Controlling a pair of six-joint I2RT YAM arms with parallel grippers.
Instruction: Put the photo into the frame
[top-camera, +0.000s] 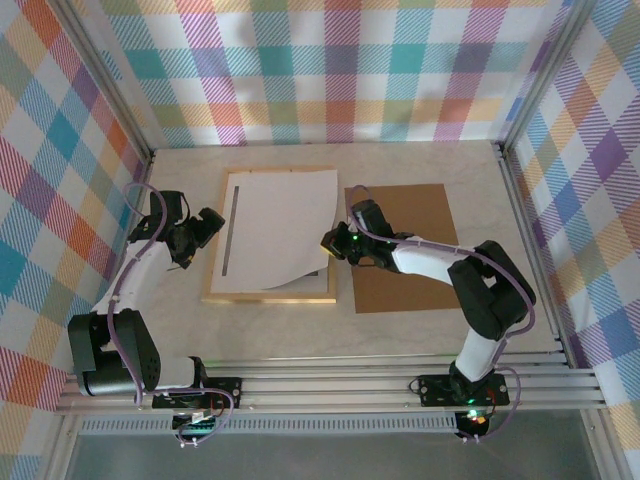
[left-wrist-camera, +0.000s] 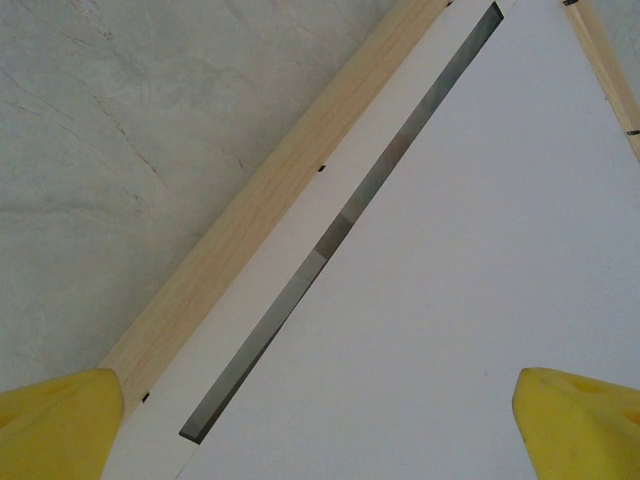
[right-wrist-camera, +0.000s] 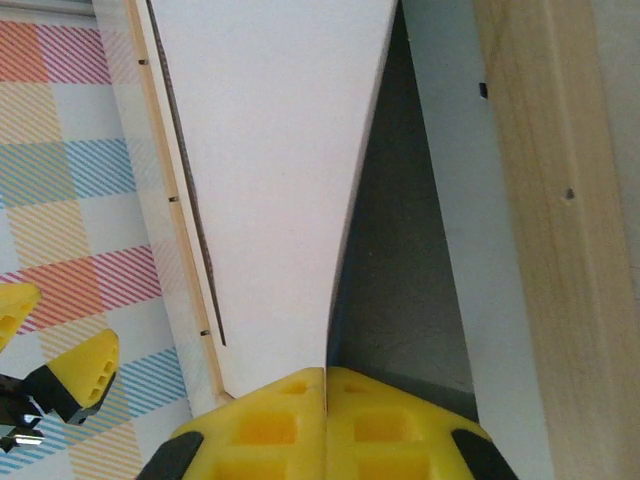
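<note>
My right gripper is clenched on the photo. On its wrist camera the two yellow fingers meet with no gap, pinching the near right corner of the sheet. The photo lies white side up over the frame, which sits flat on the table. The pinched corner curls up off the frame, so I see a dark gap beneath it, while the rest of the sheet stays down.

Along the left side, a strip of white border and a thin dark slit stay uncovered between the photo's edge and the wooden rail.

My left gripper is released, with its jaws spread wide and grasping nothing. It hangs by the frame's left rail, and it touches nothing. A brown board lies flat just right of the frame, under my right arm.
</note>
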